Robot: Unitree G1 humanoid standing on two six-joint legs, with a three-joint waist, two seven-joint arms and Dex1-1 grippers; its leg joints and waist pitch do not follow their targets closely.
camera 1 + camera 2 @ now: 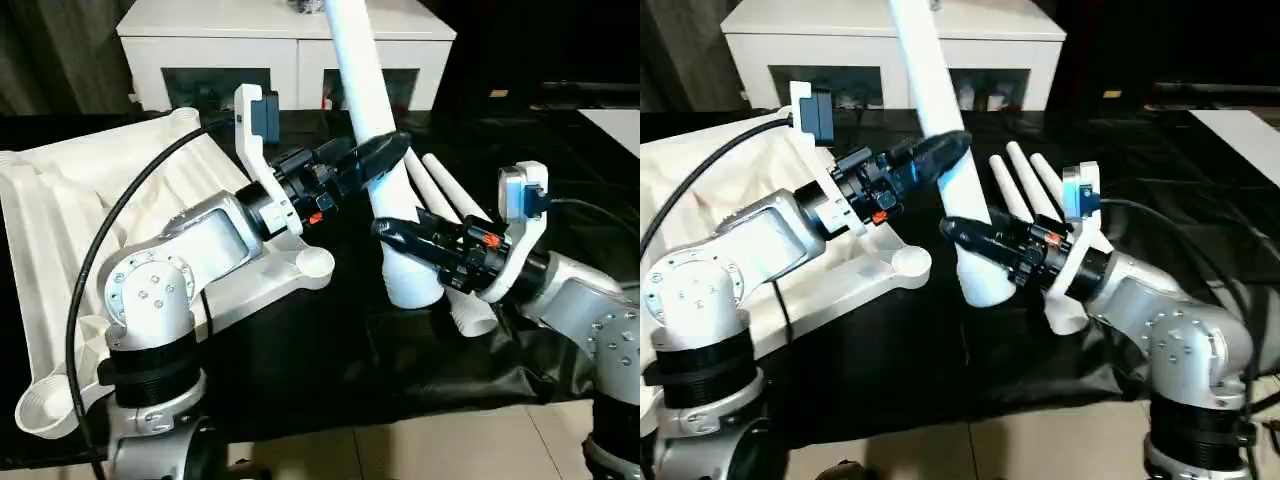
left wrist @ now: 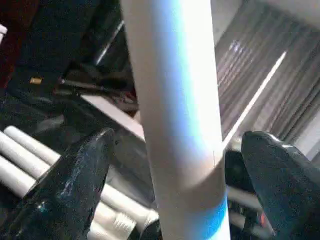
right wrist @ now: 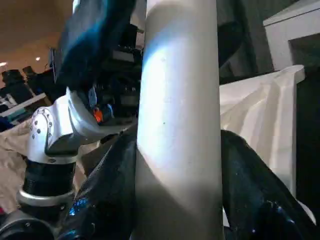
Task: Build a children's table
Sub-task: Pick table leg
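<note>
The children's table top point(image 1: 60, 200) lies upside down at the left, ribbed side up, with a rounded corner socket point(image 1: 310, 265) near the middle. One long white leg point(image 1: 365, 80) is held tilted, its lower end in the air above the black cloth beside that socket. My right gripper point(image 1: 395, 232) is shut on this leg near its base; its fingers point(image 3: 110, 200) press both sides. My left gripper point(image 1: 395, 150) is higher up and open. Its fingers point(image 2: 75, 190) straddle the leg point(image 2: 175, 125) with a gap on each side.
Loose white legs point(image 1: 445, 185) lie side by side on the black cloth point(image 1: 330, 370) behind my right gripper. A white low cabinet point(image 1: 290, 40) with dark glass openings stands at the back. The cloth's front edge meets pale floor tiles point(image 1: 400, 450).
</note>
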